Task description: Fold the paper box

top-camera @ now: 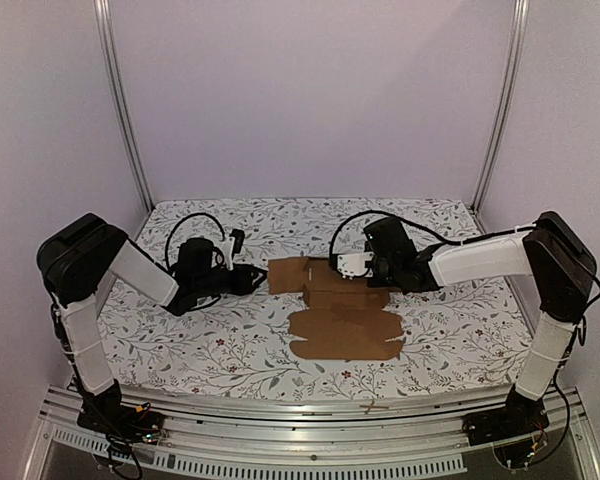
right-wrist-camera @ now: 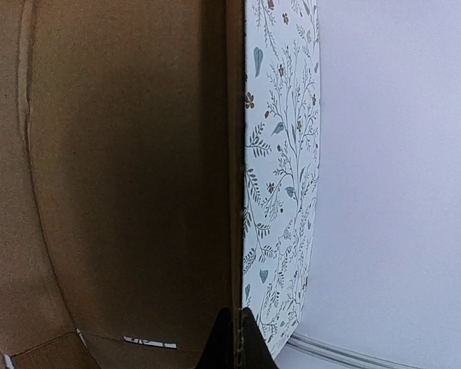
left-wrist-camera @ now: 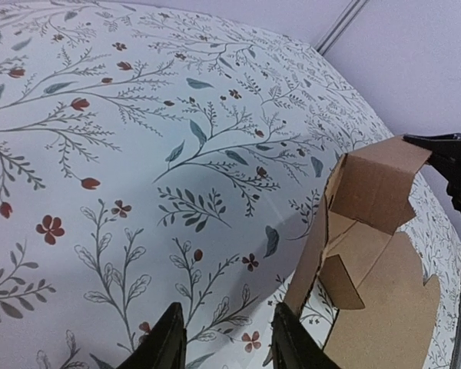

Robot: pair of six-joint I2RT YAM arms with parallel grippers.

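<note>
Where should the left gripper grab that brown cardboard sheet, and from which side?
Probably the raised end flap of the brown die-cut cardboard sheet, approached from its left: it stands up with a free edge facing the open left gripper; the flat panels lie flush.

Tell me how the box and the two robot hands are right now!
box: partly folded, near part lying flat, far flaps raised.
left gripper: open, empty, just beside the box's edge.
right gripper: shut, pinching the edge of a raised part of the box.
</note>
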